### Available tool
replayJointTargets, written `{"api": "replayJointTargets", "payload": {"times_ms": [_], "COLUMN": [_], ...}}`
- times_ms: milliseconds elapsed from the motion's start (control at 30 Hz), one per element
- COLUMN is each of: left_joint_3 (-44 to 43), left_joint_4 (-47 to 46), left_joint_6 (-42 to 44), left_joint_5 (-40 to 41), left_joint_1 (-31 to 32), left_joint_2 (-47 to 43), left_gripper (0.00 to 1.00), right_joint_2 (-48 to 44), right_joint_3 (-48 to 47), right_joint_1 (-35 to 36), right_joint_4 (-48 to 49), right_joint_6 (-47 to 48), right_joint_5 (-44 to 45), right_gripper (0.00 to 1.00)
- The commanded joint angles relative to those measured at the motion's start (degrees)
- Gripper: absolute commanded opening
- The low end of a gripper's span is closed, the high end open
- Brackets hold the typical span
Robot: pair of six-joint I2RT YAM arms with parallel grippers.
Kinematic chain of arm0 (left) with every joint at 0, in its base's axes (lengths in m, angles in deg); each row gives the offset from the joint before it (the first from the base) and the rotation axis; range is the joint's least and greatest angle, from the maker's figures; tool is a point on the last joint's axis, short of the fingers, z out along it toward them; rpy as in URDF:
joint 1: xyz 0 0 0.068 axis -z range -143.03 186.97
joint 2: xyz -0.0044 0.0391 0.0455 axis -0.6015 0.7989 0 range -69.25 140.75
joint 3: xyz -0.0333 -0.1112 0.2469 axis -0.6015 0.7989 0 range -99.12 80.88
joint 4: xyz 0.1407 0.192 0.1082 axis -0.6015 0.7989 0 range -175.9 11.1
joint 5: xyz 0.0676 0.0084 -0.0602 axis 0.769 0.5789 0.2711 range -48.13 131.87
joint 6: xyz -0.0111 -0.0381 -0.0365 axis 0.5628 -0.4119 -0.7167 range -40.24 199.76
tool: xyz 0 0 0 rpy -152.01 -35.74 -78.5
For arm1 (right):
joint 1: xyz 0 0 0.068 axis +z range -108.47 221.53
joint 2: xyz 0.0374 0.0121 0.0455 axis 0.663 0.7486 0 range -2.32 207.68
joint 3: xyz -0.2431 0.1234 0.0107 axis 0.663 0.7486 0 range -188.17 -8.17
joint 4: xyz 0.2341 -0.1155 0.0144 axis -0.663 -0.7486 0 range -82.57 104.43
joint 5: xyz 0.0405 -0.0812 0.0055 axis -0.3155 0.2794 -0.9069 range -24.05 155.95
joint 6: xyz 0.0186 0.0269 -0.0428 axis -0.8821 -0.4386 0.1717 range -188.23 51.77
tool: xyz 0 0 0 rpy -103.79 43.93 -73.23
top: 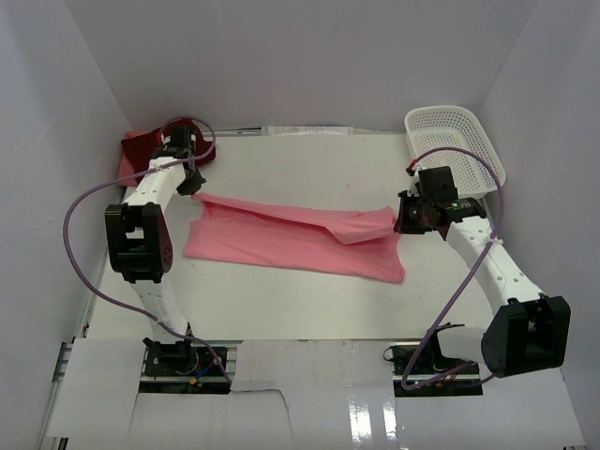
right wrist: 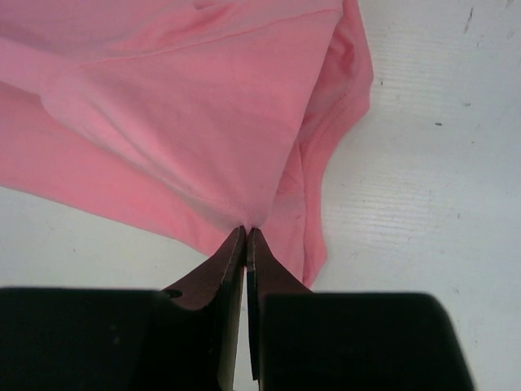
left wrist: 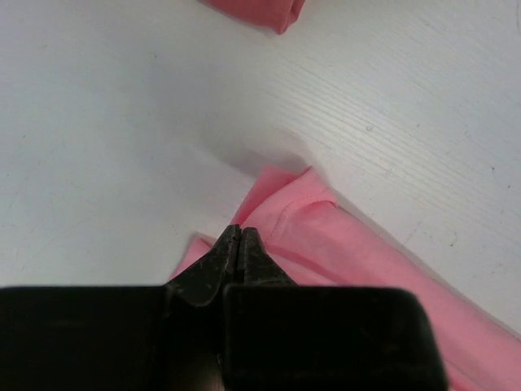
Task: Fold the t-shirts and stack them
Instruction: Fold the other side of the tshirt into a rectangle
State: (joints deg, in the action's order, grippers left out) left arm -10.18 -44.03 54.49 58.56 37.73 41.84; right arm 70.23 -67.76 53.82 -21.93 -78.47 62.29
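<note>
- The table (top: 309, 309) is the largest thing here, bearing all the cloth, with both arm bases at its near edge.
- The pink t-shirt (top: 300, 246) lies across the middle of the table as 1 long band stretched between the 2 grippers, its far edge already partly turned over. The step looks like a lengthwise fold. To do it well, I would move both held ends together at 1 height and pace, keeping the cloth lightly taut so the edge lands straight and no crease is trapped.
- The left arm reaches forward to the band's far left end. The right arm leans in from the right, wrist turned toward the band's right end.
- The white basket (top: 457, 141) sits at the far right corner, apart from the shirt.
- A dark red t-shirt (top: 141, 152) lies bunched at the far left corner, just behind the left wrist.
- The left gripper (left wrist: 238, 244) is clenched on a pink corner; the right gripper (right wrist: 246, 236) is pinched tight on the pink hem.
</note>
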Motion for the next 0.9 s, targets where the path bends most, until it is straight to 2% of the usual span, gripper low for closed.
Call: {"api": "replayJointTargets", "payload": {"times_ms": [0,133,167,200,300,333,367,500,633,700,733,767,867], "left_joint_3": [1.68,6.41,7.82,10.62,14.85,17.56,18.46,17.86,11.11,8.38,7.06,3.91,-1.29], "left_joint_4": [0.58,0.85,0.67,0.67,0.67,1.11,2.07,3.66,3.31,2.00,1.64,1.55,1.81], "left_joint_6": [0.23,-0.30,-0.56,-0.39,0.40,0.23,-0.73,-2.40,-2.32,-1.27,-1.00,-0.74,0.32], "left_joint_5": [2.47,2.56,2.47,2.47,3.53,4.22,7.19,9.24,5.47,-0.06,-1.64,-2.70,-5.78], "left_joint_1": [-0.31,-0.31,-0.31,-0.31,-0.31,-0.31,-0.31,-0.49,-0.49,-0.31,-0.14,0.12,1.53], "left_joint_2": [-5.88,-8.16,-8.86,-9.05,-8.96,-8.96,-8.70,-8.60,-10.63,-10.02,-8.36,-7.04,-2.21], "left_gripper": [0.00,0.00,0.00,0.00,0.35,0.80,0.98,0.98,0.98,0.98,0.98,0.98,0.98], "right_joint_2": [-2.33,-3.21,-3.21,-2.86,-2.59,-2.85,-3.03,-2.51,-1.54,-0.31,0.13,1.09,2.50], "right_joint_3": [1.93,5.36,6.06,6.59,7.47,7.56,7.39,5.63,5.71,6.94,7.56,8.69,10.37], "right_joint_1": [0.27,0.89,1.15,1.33,2.47,2.56,2.73,2.73,2.82,2.82,2.82,2.82,3.96], "right_joint_4": [-1.43,-2.05,-2.31,-2.83,-5.21,-5.30,-4.95,-3.28,-0.38,1.98,2.95,4.70,6.73], "right_joint_6": [-1.27,-1.89,-1.98,-2.06,-3.11,-3.55,-3.73,-4.61,-5.23,-5.49,-5.67,-5.84,-6.55], "right_joint_5": [1.82,1.90,2.16,2.43,5.75,6.47,7.08,7.35,7.53,6.48,4.73,4.11,0.67], "right_gripper": [0.08,0.08,0.11,0.18,0.55,0.61,0.63,0.64,0.62,0.59,0.56,0.49,0.44]}}
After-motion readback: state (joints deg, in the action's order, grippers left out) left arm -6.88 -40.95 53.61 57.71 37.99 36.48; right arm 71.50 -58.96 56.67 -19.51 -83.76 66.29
